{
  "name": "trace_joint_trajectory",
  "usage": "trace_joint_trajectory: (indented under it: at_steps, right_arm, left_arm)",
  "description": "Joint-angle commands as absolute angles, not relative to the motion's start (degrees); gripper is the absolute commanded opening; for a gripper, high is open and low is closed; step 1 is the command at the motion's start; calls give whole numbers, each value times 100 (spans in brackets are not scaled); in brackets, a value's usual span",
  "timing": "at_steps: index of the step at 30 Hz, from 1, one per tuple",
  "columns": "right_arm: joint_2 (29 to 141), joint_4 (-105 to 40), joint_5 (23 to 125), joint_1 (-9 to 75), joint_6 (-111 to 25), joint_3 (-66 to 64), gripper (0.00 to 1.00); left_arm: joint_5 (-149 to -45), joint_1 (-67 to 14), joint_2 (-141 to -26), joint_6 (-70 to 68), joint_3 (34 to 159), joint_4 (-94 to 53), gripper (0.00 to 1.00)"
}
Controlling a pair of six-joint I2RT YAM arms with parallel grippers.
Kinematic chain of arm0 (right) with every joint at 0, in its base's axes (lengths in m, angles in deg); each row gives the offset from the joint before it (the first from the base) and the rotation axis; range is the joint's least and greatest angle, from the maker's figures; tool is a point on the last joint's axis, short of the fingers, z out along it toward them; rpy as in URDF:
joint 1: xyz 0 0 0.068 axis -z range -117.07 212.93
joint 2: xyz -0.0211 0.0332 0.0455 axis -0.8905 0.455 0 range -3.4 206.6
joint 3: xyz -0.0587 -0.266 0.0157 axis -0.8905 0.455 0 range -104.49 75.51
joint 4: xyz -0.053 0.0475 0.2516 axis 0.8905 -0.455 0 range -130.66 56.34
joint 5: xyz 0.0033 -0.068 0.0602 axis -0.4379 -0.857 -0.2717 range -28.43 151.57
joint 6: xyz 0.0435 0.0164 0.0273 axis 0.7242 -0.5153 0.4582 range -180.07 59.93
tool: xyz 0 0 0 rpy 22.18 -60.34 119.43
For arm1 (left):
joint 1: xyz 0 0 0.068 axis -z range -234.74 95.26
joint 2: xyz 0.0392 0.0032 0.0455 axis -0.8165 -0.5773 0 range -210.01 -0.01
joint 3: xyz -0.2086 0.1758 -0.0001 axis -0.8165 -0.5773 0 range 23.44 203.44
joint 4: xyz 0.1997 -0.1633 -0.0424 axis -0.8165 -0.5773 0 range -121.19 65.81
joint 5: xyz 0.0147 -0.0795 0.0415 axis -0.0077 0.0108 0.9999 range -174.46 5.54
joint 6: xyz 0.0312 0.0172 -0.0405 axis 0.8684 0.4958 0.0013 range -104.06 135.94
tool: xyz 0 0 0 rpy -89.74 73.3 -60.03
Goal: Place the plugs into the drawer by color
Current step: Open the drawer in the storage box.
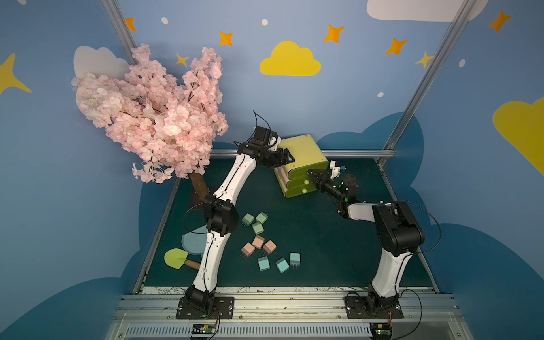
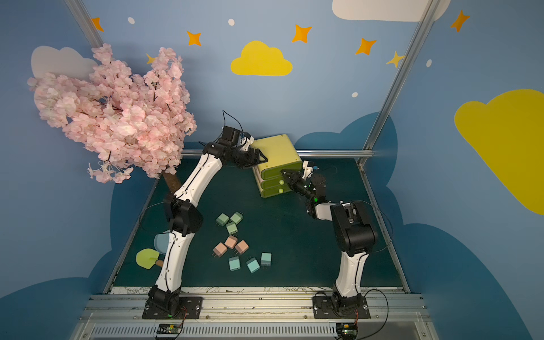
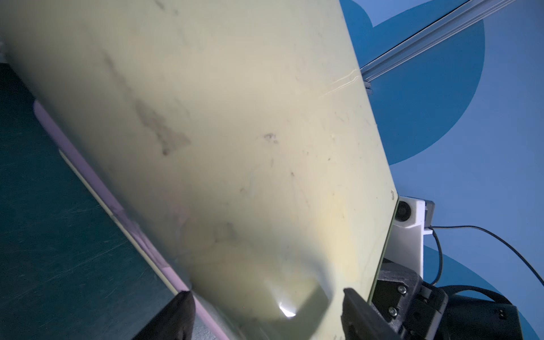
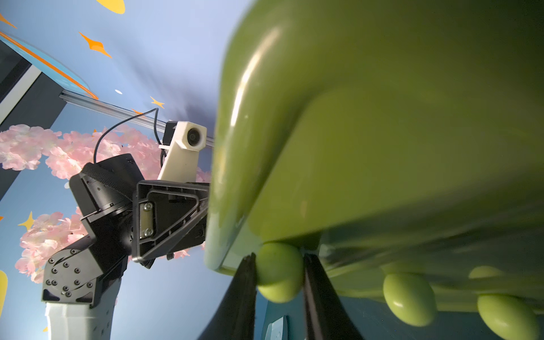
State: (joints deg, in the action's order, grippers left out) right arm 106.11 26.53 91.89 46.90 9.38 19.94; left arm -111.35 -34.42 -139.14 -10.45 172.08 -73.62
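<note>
green mat (image 1: 318,235) — plugs (image 1: 258,242) loose; right end effector (image 4: 278,257) pinches knob (image 4: 279,279)

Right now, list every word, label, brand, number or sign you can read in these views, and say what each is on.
No text can be read in any view.
Drawer: scuffs only, no label.
Plugs: no markings visible.
White strip at the table's front edge: dark scribbles, too small to read.

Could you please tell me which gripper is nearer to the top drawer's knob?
Right. The right gripper has its jaws shut on the top knob. The left gripper is at the cabinet's top corner, jaws astride it, away from the knob.
</note>
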Motion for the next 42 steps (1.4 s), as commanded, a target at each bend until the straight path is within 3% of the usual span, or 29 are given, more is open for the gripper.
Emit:
trace_joint_trajectory:
  at_steps: [1,16,29,33,42]
  right_arm:
    - [10136,2527,8942,4658,694,2215,18]
    - [8230,935,8187,4304,-318,3463,18]
    - [8095,696,8305,4204,-539,3667,25]
    - [8137,686,8353,4202,-609,3842,31]
    - [7735,393,8602,4593,-910,3973,57]
  left_arm:
    - [-11050,-3445,-14080,-1007,17162,-7376,80]
    - [-10877,-3399,-14094,-1087,17127,-7400,80]
    - [-10801,-3294,-14037,-1035,16987,-7402,80]
    - [-10796,-3290,-14028,-1025,16987,-7402,80]
    - [-10833,-3294,-14055,-949,17013,-7393,80]
